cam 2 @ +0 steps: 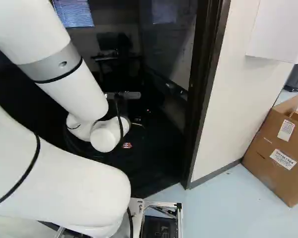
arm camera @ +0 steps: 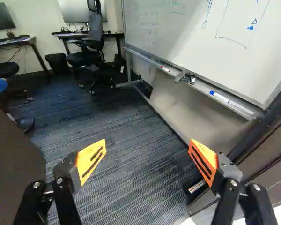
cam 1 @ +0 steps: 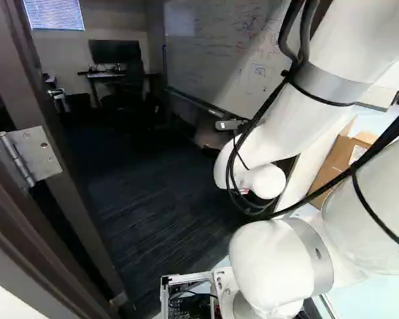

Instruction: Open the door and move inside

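Since the door (arm camera: 11, 164) is already standing open at near left, the opening part is looking done; what's left is probably the drive in. The gripper (arm camera: 147, 149) is sitting wide, holding nothing, and is pointing over the carpet (arm camera: 117, 122) inside. The arm (cam 1: 306, 113) is leaning forward through the doorway, and the base's front frame (cam 2: 177, 214) is sitting close to the threshold, so most of the move is likely remaining.

Risks from here:
- Right side: the door frame (cam 2: 204, 89) is standing just right of the base's front corner. A late heading fix or a drift right could be putting that corner into it.
- Left side: the hinge (cam 1: 34, 154) is showing at near left, with the door beyond. If the door is swinging back with nothing holding it, it could be hitting the arm or base. Over-correcting left could be doing the same.
- Inside: the whiteboard (arm camera: 187, 28) is running along the right, its tray (arm camera: 215, 93) jutting out. Turning right too early could be sweeping the wrist or open fingers into it.
- Far end: the chair (arm camera: 86, 56) and desk (arm camera: 107, 34) are waiting well ahead, only mattering if the base is overrunning.

I'd be going slow and straight.
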{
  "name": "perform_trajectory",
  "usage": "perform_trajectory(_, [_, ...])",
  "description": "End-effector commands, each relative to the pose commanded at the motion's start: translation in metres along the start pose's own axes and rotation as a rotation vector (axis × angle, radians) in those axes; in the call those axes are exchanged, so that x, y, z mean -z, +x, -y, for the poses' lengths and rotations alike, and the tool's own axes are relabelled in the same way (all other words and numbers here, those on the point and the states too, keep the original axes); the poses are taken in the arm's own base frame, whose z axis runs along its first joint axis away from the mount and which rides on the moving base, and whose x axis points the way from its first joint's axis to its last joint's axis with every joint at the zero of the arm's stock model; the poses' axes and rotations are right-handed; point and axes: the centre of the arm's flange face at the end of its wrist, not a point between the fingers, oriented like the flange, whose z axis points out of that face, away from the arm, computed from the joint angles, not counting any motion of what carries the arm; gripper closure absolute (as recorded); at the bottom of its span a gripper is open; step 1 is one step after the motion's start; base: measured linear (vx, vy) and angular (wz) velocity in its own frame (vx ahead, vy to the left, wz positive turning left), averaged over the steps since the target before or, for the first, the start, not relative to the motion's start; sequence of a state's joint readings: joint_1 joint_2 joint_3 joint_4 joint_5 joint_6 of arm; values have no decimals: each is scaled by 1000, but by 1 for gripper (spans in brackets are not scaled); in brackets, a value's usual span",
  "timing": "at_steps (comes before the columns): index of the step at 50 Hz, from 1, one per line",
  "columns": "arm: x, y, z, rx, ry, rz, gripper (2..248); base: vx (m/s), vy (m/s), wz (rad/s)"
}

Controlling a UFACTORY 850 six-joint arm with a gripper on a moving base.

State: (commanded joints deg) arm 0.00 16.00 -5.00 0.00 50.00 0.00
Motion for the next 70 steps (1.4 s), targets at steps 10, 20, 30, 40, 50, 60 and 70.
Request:
perform_trajectory(10, [0, 0, 0, 0, 0, 0, 3, 49, -1, -2])
perform_trajectory(20, [0, 0, 0, 0, 0, 0, 3, 69, 1, -4])
perform_trajectory(30, [0, 0, 0, 0, 0, 0, 3, 83, 1, -4])
perform_trajectory(40, [0, 0, 0, 0, 0, 0, 3, 85, 0, -3])
perform_trajectory(50, [0, 0, 0, 0, 0, 0, 3, 89, 0, -5])
perform_trajectory(60, [0, 0, 0, 0, 0, 0, 3, 96, 13, 47])
perform_trajectory(70, [0, 0, 0, 0, 0, 0, 3, 87, 33, 175])
